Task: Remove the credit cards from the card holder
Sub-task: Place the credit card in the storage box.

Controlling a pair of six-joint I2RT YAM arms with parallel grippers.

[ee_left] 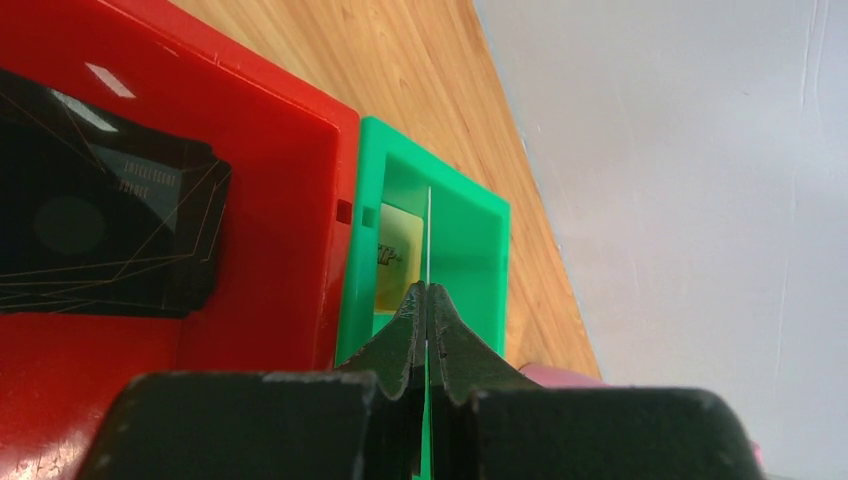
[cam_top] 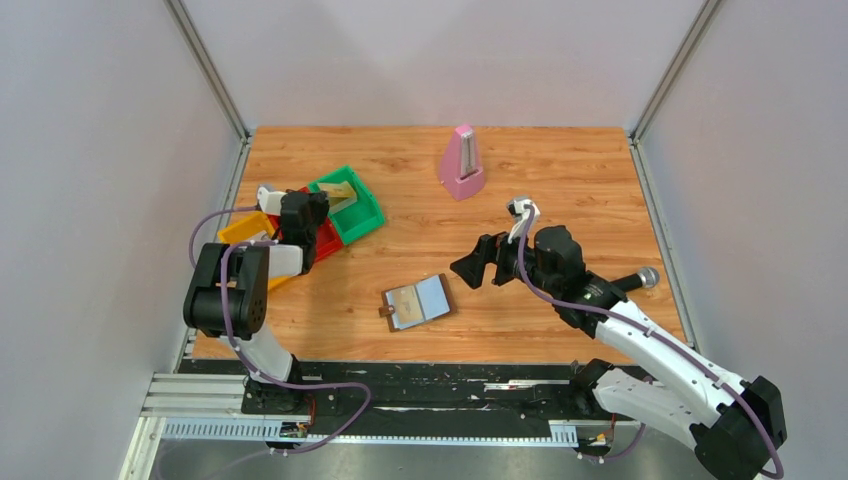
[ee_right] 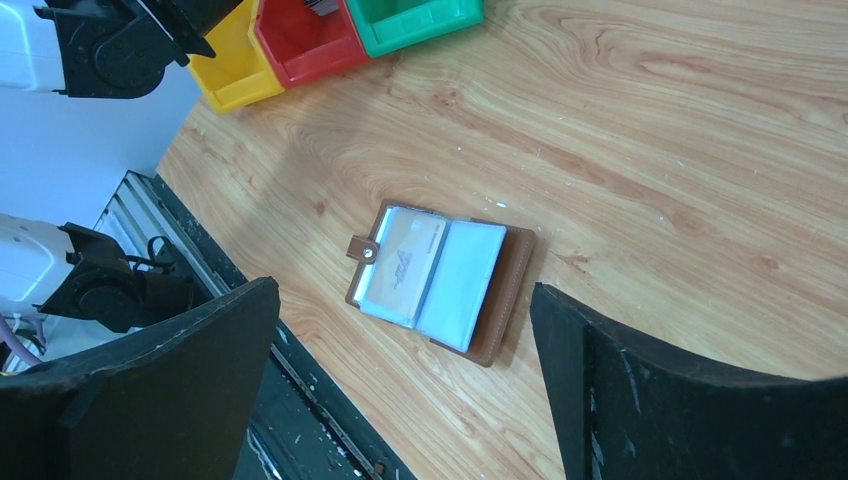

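Observation:
The card holder [cam_top: 417, 302] lies open on the table near the front edge, grey-blue inside with a brown rim and clasp tab. In the right wrist view it [ee_right: 470, 285] shows a gold-tan credit card [ee_right: 405, 262] in its left pocket. My right gripper [cam_top: 478, 265] is open and empty, above and to the right of the holder; its jaws [ee_right: 403, 330] stand wide apart. My left gripper [cam_top: 312, 210] is over the trays, its fingertips [ee_left: 427, 300] shut on a thin card [ee_left: 428, 235] seen edge-on. A dark card [ee_left: 100, 225] lies in the red tray [ee_left: 270, 150]. A gold-tan card [ee_left: 395, 255] lies in the green tray [ee_left: 470, 240].
Yellow [cam_top: 245, 232], red [cam_top: 325, 240] and green [cam_top: 365, 215] trays stand side by side at the left. A pink metronome [cam_top: 462, 163] stands at the back centre. A microphone-like object [cam_top: 640, 277] lies at the right edge. Grey walls close the sides.

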